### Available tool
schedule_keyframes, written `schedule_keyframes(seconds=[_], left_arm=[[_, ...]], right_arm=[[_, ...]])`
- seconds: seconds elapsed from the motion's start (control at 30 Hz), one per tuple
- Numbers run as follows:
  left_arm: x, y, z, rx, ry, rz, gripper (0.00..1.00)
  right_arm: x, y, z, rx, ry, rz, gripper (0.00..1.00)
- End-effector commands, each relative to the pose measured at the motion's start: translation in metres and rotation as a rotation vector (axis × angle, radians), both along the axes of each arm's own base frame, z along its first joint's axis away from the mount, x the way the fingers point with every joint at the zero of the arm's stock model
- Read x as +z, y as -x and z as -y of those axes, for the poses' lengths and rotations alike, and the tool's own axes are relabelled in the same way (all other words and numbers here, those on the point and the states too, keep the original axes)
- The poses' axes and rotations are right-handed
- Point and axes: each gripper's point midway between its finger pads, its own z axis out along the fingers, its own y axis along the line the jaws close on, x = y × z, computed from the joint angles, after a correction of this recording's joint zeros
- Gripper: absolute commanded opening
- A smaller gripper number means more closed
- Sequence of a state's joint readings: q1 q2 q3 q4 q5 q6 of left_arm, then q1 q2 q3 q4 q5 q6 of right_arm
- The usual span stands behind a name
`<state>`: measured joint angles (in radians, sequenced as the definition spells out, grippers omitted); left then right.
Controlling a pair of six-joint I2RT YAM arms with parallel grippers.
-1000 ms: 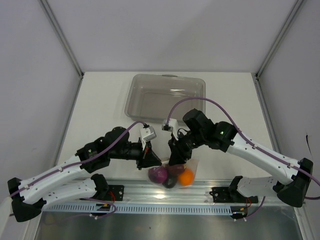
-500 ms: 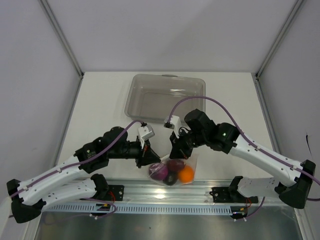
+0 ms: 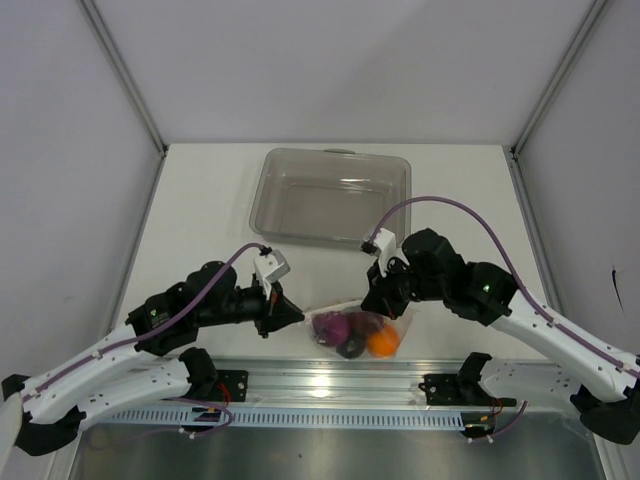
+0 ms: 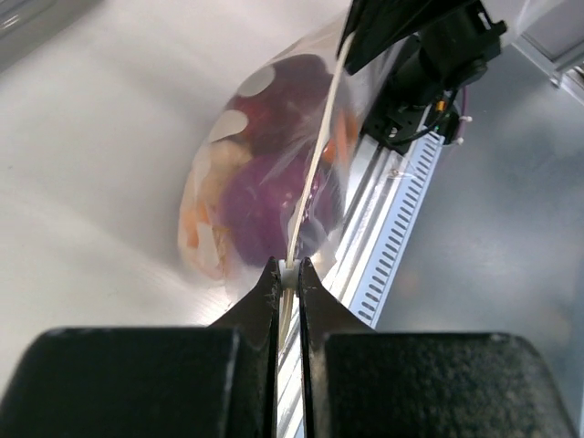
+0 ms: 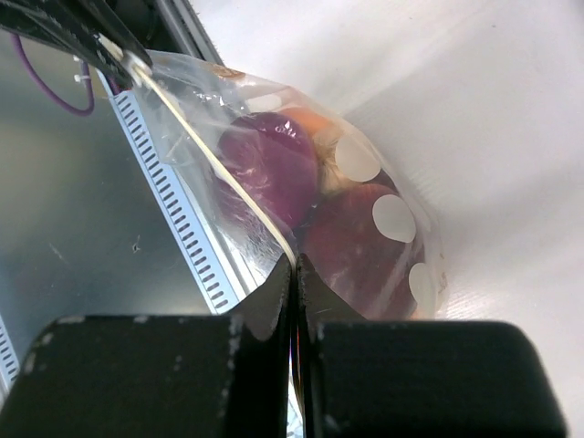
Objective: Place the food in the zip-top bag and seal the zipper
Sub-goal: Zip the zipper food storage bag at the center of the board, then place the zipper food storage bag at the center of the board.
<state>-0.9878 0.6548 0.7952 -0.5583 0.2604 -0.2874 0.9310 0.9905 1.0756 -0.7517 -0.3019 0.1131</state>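
Note:
The clear zip-top bag [image 3: 355,330] lies near the table's front edge between my two grippers, with food inside: a purple ball [image 3: 327,327], a dark red fruit [image 3: 352,323], a blackish fruit [image 3: 350,348] and an orange [image 3: 383,342]. My left gripper [image 3: 298,317] is shut on the zipper [image 4: 315,164] at the bag's left end. My right gripper [image 3: 388,311] is shut on the zipper [image 5: 214,169] near its middle. The strip runs taut between them. In the wrist views the purple ball [image 4: 265,196] and dark red fruit [image 5: 356,246] press against the plastic.
A rigid translucent grey tray [image 3: 285,190] stands behind the bag at the table's back middle. A metal rail with a slotted cable duct [image 3: 330,400] runs along the near edge just in front of the bag.
Both grippers have moved apart, the left one leftward and the right one rightward, stretching the bag's mouth out between them. The bag now lies wider and flatter.

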Motion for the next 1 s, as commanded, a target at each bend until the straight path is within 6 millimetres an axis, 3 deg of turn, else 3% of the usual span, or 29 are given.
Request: schedule_keyframes(seconds=[0.0, 0.37, 0.43, 0.47, 0.5, 0.6, 0.67, 0.73, 0.97], left_arm=[[0.002, -0.007, -0.018, 0.091, -0.039, 0.005, 0.01], [0.008, -0.018, -0.033, 0.197, -0.051, 0.020, 0.01], [0.005, -0.020, -0.034, 0.207, -0.058, 0.020, 0.12], [0.010, -0.021, -0.033, 0.210, -0.049, 0.028, 0.28], [0.013, -0.022, -0.032, 0.212, -0.040, 0.037, 0.34], [0.016, -0.028, -0.030, 0.216, -0.049, 0.059, 0.66], [0.016, -0.036, -0.032, 0.254, -0.075, 0.070, 0.79], [0.021, -0.045, -0.034, 0.294, -0.089, 0.089, 0.99], [0.054, -0.058, -0.041, 0.386, 0.008, 0.156, 0.99]], right_arm=[[-0.003, -0.009, 0.019, -0.099, 0.032, 0.025, 0.00], [-0.006, -0.009, 0.027, -0.154, 0.022, 0.006, 0.00], [-0.008, -0.009, 0.025, -0.161, 0.024, -0.004, 0.00], [-0.010, -0.010, 0.025, -0.167, 0.030, -0.009, 0.00], [-0.013, -0.011, 0.026, -0.175, 0.038, -0.012, 0.00], [-0.016, -0.017, 0.028, -0.218, 0.052, -0.014, 0.00], [-0.017, -0.022, 0.031, -0.253, 0.053, -0.015, 0.00], [-0.017, -0.025, 0.033, -0.278, 0.054, -0.018, 0.00], [-0.021, -0.046, 0.059, -0.473, 0.095, -0.028, 0.00]])
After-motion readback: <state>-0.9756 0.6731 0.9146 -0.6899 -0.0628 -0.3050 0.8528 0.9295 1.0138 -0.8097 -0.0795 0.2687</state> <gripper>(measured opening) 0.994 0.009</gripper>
